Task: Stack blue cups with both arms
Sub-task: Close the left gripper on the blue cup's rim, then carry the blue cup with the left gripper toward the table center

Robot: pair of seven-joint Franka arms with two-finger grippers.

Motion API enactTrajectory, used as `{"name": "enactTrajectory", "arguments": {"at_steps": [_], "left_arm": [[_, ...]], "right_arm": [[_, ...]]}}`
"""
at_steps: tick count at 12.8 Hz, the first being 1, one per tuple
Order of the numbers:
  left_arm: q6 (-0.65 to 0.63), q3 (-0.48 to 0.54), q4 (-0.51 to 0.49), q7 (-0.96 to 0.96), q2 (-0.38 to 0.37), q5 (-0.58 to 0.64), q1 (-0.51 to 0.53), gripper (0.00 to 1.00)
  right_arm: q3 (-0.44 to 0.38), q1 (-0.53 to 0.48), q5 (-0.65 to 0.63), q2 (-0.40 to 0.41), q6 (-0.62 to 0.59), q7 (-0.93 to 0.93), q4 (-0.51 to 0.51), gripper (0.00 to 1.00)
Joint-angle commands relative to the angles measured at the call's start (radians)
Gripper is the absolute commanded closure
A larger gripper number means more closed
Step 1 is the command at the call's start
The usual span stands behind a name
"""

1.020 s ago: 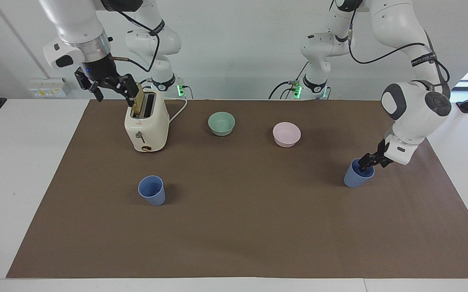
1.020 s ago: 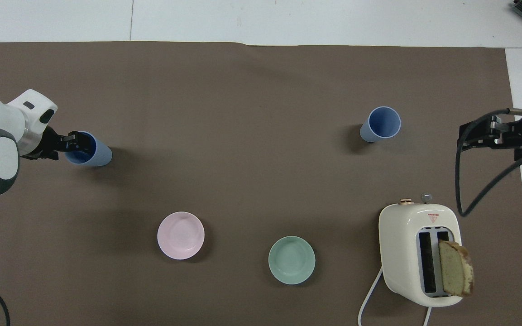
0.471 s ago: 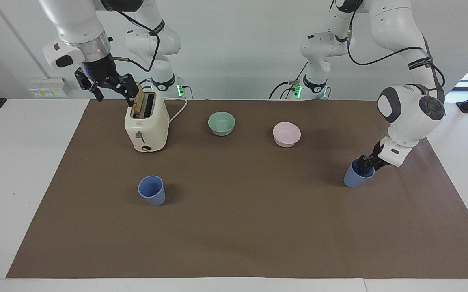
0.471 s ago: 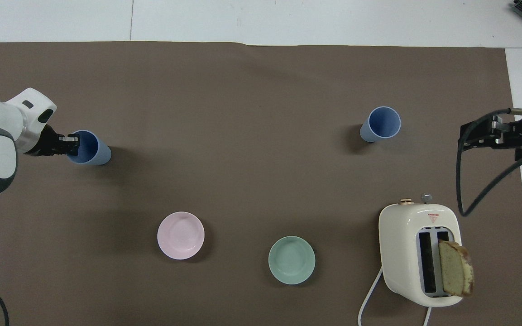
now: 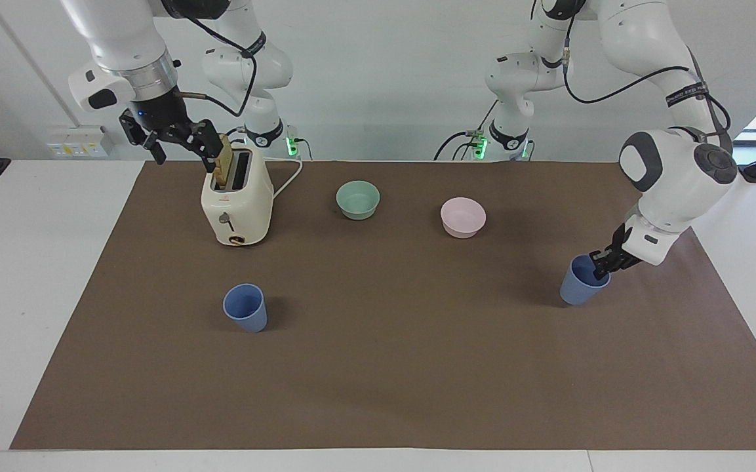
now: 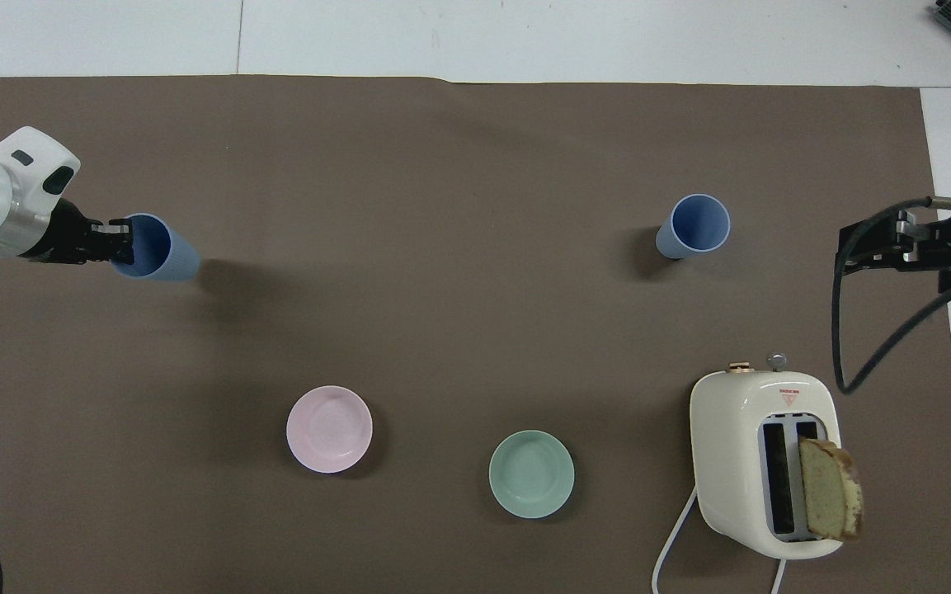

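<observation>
**Pinching one blue cup by the rim; second cup waits alone**

- Left end effector (image 5: 604,262), at mid-height by the frame edge of the facing view: fingers clamped on the rim of the held cup (image 5: 579,283), one inside and one outside. The cup leans and looks just clear of the desk (image 5: 384,360), though lift is hard to confirm.
- Free cup (image 5: 244,308): upright and mouth up, low in the frame toward the right arm's end, well apart from the held cup.
- Right end effector (image 5: 181,141): fingers apart, waiting high in the upper corner beside the toaster (image 5: 237,203) and its bread slice (image 5: 222,160), and holding nothing.
- Mint bowl (image 5: 358,198) and pink bowl (image 5: 463,216): upper middle, off the likely path.

Handling, by judgement: thin plastic, light and stiff, with smooth tapered walls. A rim pinch lets the cup swing, so carry it slowly. Level it over the free cup's mouth before lowering, because a light cup tips easily if nudged.
</observation>
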Motion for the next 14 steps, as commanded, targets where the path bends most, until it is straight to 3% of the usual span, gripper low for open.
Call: {"name": "enactTrajectory", "arguments": {"at_steps": [1, 7, 10, 14], "left_arm": [[-0.051, -0.016, 0.032, -0.136, -0.021, -0.012, -0.072, 1.00], [-0.001, -0.027, 0.048, -0.677, -0.024, -0.014, -0.400, 1.00], [0.063, -0.033, 0.036, -0.777, -0.004, -0.026, -0.503, 1.00], [0.145, -0.031, 0.028, -0.831, 0.069, -0.032, -0.557, 1.00]], "right_arm": [[0.006, -0.015, -0.008, -0.010, 0.015, -0.037, -0.017, 0.00], [0.004, -0.016, -0.007, -0.010, 0.015, -0.040, -0.017, 0.00], [0.004, -0.016, -0.007, -0.010, 0.014, -0.040, -0.017, 0.00], [0.004, -0.016, -0.007, -0.010, 0.015, -0.040, -0.017, 0.00]]}}
